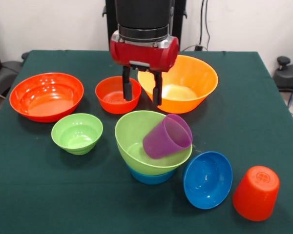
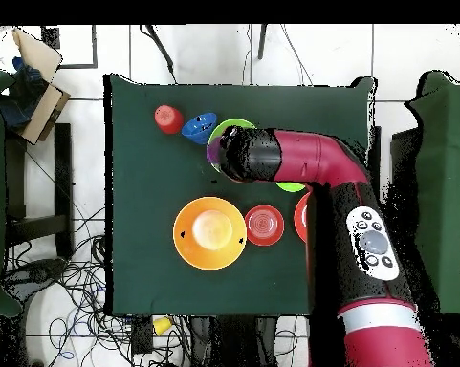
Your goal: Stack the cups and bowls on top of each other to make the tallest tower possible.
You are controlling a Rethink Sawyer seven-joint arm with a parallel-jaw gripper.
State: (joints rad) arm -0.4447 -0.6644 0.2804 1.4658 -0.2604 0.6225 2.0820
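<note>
My gripper [image 1: 143, 101] is open and empty. It hangs above the tower. The tower is a light green bowl [image 1: 136, 139] nested on a light blue bowl [image 1: 151, 177]. The purple cup [image 1: 167, 136] lies tilted on its side inside the green bowl. The orange-red cup [image 1: 256, 192] stands upside down at the front right. The dark blue bowl [image 1: 207, 179] leans beside the tower. A small light green bowl [image 1: 77, 132] and a large red-orange bowl [image 1: 46, 96] sit on the left. The yellow cup is off the table.
The dark green table [image 1: 263, 112] ends close in front of the orange-red cup. In the overhead view my arm [image 2: 300, 162] covers the gripper and part of the tower; the yellow-orange bowl [image 2: 210, 232] and the orange-red cup [image 2: 169, 118] show beside it.
</note>
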